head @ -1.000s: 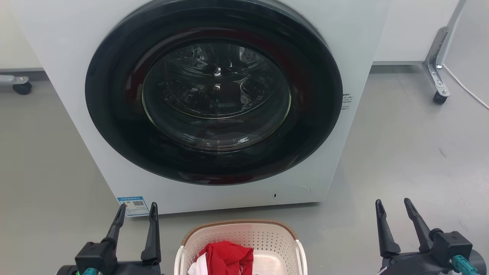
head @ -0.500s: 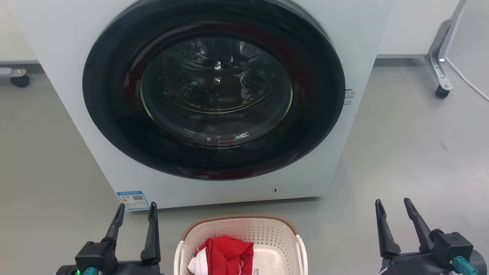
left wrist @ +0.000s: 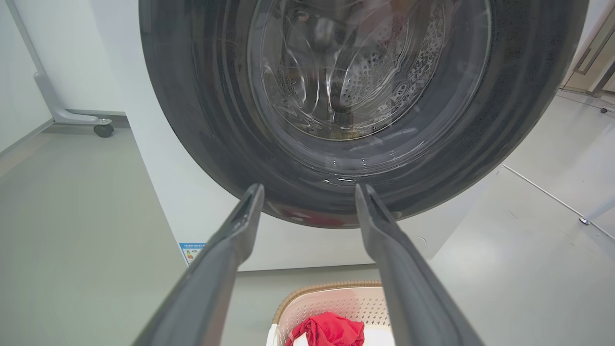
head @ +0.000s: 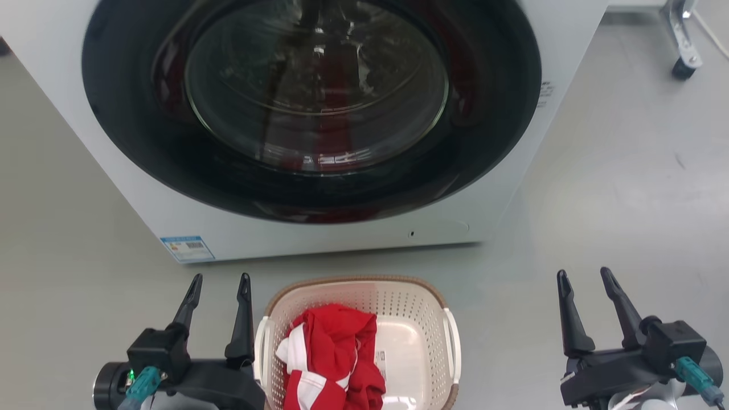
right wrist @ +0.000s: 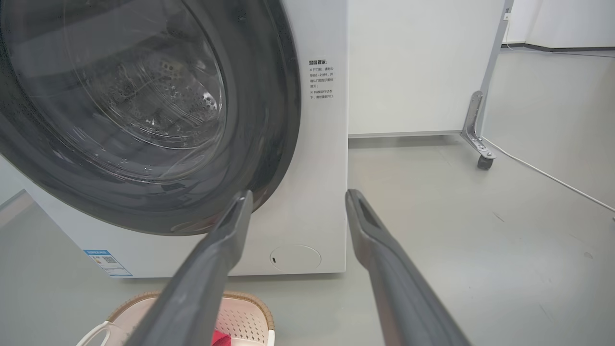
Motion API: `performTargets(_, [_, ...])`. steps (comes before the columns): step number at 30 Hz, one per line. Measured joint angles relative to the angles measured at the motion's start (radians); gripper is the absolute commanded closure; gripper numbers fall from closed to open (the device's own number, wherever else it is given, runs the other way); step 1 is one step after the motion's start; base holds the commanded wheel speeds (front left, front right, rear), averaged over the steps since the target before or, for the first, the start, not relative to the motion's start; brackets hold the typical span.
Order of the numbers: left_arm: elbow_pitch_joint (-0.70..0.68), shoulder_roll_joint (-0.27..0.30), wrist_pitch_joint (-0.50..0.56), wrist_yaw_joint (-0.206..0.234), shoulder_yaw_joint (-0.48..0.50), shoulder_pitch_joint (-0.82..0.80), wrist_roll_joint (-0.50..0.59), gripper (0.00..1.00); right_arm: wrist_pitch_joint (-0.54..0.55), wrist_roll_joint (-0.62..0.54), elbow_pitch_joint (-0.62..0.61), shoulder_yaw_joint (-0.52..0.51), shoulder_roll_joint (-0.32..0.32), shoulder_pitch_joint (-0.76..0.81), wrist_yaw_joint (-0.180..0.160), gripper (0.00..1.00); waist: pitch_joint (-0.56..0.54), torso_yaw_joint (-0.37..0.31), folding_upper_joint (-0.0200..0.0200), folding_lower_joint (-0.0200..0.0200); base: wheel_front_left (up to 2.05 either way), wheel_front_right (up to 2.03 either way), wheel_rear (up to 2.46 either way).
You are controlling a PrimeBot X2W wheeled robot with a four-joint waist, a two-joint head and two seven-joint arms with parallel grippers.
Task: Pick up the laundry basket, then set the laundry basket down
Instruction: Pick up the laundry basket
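A cream-white laundry basket [head: 411, 307] with small holes in its walls and a brown woven-look rim sits on a grey floor [head: 615, 199], just in front of a white washing machine [head: 512, 188]. The basket is at the bottom middle of the head view, and its near end is cut off by the picture's edge. A crumpled red garment [head: 333, 347] with white trim lies in its left half. A small label [head: 380, 356] shows on the bare bottom to the right of the garment.

The machine's large round door [head: 316, 85], dark-ringed with a glass centre, is closed. A blue sticker [head: 187, 249] sits at the machine's lower left corner.

The left gripper [head: 221, 278] is close beside the basket's left side, its two dark fingers spread apart with nothing between them. Whether its inner finger touches the basket's white loop handle cannot be told. The right gripper [head: 583, 273] is over bare floor, well apart from the basket's right side. Its fingers are also spread and hold nothing. Both grippers point towards the machine.

A small black wheel [head: 682, 68] on a metal leg stands on the floor at the far right.
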Motion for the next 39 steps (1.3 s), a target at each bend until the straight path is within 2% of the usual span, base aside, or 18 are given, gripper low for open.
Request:
performTargets(5, [0.025, -0.006, 0.015, -0.002, -0.006, -0.054, 0.001, 0.00, 0.000, 0.000, 0.023, -0.001, 0.000, -0.053, 0.009, 0.00, 0.070, 0.002, 0.0000, 0.0001, 0.00, 0.00, 0.00])
performTargets(16, [0.126, -0.017, 0.058, -0.046, -0.025, -0.240, -0.004, 0.00, 0.000, -0.016, 0.087, 0.007, -0.002, -0.214, 0.028, 0.00, 0.231, 0.010, 0.0001, 0.0002, 0.00, 0.00, 0.00])
performTargets(28, [0.314, -0.024, 0.125, -0.099, -0.027, -0.501, -0.021, 0.00, 0.003, -0.022, 0.211, 0.031, 0.008, -0.433, 0.052, 0.00, 0.411, 0.019, 0.0001, 0.0002, 0.00, 0.00, 0.00])
performTargets(39, [0.530, -0.035, 0.154, -0.134, -0.031, -0.625, -0.024, 0.00, 0.010, -0.037, 0.375, 0.087, 0.042, -0.563, 0.070, 0.00, 0.563, 0.024, 0.0002, 0.0001, 0.00, 0.00, 0.00])
